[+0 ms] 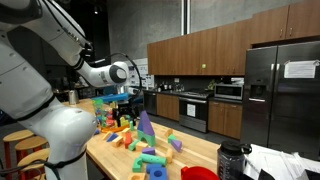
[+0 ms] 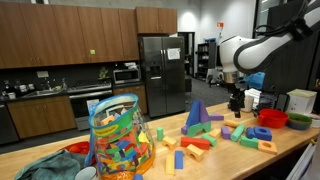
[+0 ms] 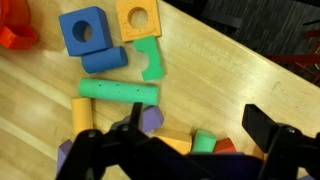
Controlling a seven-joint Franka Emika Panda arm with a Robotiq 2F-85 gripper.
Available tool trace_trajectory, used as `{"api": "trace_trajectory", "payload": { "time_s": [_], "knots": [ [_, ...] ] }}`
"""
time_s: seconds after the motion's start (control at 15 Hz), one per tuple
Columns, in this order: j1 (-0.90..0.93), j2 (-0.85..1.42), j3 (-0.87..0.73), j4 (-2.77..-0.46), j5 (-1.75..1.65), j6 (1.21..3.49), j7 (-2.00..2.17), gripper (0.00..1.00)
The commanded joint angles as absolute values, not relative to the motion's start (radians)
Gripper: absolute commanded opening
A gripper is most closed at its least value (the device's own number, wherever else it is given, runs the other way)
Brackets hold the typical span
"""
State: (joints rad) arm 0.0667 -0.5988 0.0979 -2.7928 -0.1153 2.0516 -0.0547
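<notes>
The fingers (image 3: 100, 155) hang spread wide above the wooden bench (image 3: 230, 80) and pinch nothing. In the wrist view a purple block (image 3: 150, 120) and a yellow block (image 3: 176, 140) lie under the gap between them, just on the near side of a long green cylinder (image 3: 118, 92) that lies flat on the bench. A small green block (image 3: 203, 142) sits beside the yellow one, also nearer than the cylinder.

Just past the green cylinder lie a short blue cylinder (image 3: 105, 60) and a notched green piece (image 3: 150, 58), side by side and a little apart from it. Farther beyond the cylinder sit a blue cube (image 3: 85, 30) with a round hole, touching the short blue cylinder, and an orange block (image 3: 137, 18) with a hole. A red piece (image 3: 15, 38) lies well off to one side of the cylinder, cut by the edge of the picture.

In an exterior view the white arm (image 2: 262, 48) reaches over the scattered blocks. A clear jar (image 2: 118, 140) full of blocks stands on the bench well apart from the cylinder's cluster. Far beyond it is a steel fridge (image 2: 160, 70).
</notes>
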Motion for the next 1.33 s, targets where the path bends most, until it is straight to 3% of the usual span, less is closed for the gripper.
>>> {"api": "trace_trajectory", "payload": {
  "time_s": [0.0,1.27],
  "knots": [
    [0.079,-0.603,0.095,-2.79,-0.126,2.053,-0.049,1.0],
    [0.168,-0.248,0.121,-2.787,-0.02,2.312,-0.086,1.0]
  ]
}}
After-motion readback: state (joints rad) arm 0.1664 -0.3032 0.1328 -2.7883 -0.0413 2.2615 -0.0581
